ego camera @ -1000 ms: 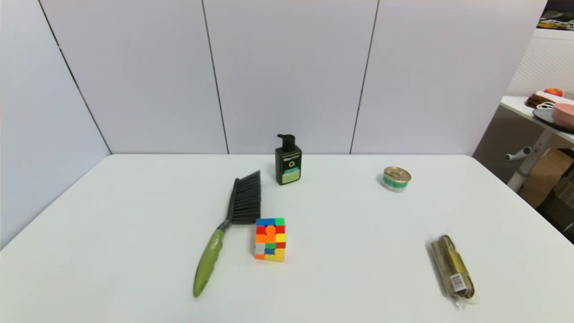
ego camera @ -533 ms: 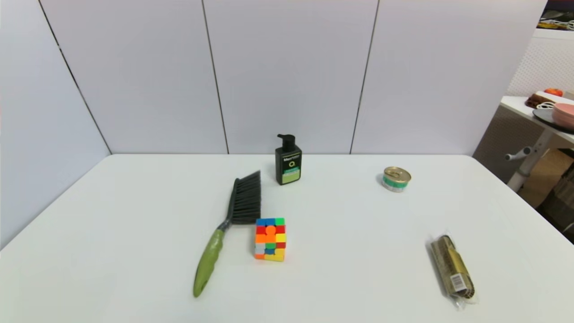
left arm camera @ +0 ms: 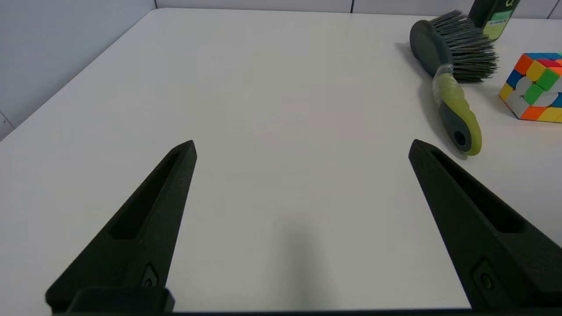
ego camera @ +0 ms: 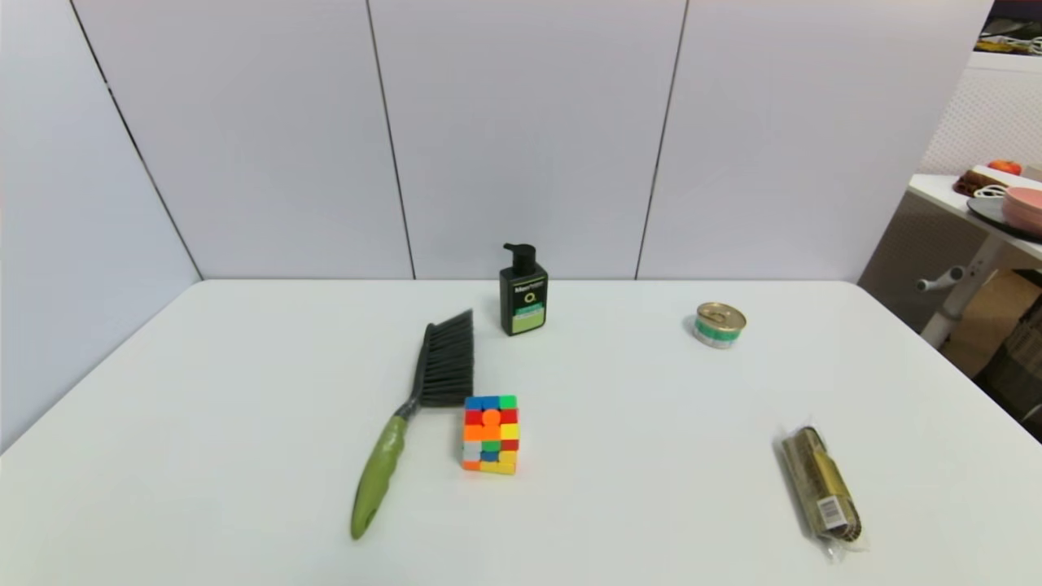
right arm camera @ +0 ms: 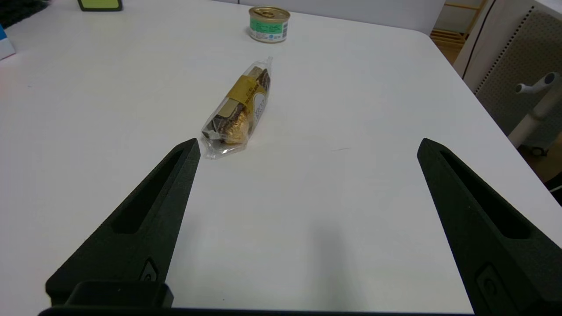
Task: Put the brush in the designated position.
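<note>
Neither arm reaches into the head view. The left black two-fingered claw point(left arm camera: 302, 147) hangs low over the white bench point(left arm camera: 263, 109), its long tapered fingers point(left arm camera: 149, 210) spread wide apart and holding nothing. The right black two-fingered claw point(right arm camera: 307, 147) hangs likewise above the bench, fingers point(right arm camera: 145, 219) splayed wide, empty.

Matte black on both arms. Left pincer point(left arm camera: 301, 147): two long wedge-shaped fingers point(left arm camera: 145, 219) tapering to blunt tips, each with a shallow elongated recess along its face and a small round screw near the base. Right pincer point(right arm camera: 307, 147): same black wedge fingers point(right arm camera: 136, 228), same recesses, same screws. Flat black bar joining the finger bases.
</note>
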Controlling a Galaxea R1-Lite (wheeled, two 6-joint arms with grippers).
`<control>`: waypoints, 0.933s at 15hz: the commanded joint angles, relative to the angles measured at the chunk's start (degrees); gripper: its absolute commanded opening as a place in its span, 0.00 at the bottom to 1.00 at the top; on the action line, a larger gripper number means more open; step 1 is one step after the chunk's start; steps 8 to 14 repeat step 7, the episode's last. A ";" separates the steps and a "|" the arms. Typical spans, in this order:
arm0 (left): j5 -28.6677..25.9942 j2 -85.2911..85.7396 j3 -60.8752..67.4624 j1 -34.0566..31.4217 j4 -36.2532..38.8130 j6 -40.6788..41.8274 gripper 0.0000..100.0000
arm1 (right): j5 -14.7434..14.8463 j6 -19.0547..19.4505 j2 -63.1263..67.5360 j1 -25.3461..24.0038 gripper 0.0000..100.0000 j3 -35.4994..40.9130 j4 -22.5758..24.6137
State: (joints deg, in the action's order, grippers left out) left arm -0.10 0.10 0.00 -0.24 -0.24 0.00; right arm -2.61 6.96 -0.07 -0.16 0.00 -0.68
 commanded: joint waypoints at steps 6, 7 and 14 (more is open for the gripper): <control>0.10 -0.01 0.00 -0.02 -0.02 0.00 1.00 | -0.03 -0.63 0.07 -0.02 1.00 0.09 -0.02; 0.01 -0.10 0.00 -0.02 -0.02 0.00 1.00 | -0.03 -0.63 0.07 -0.02 1.00 0.09 -0.02; 0.01 -0.10 0.00 -0.02 -0.02 0.00 1.00 | -0.03 -0.63 0.07 -0.02 1.00 0.09 -0.02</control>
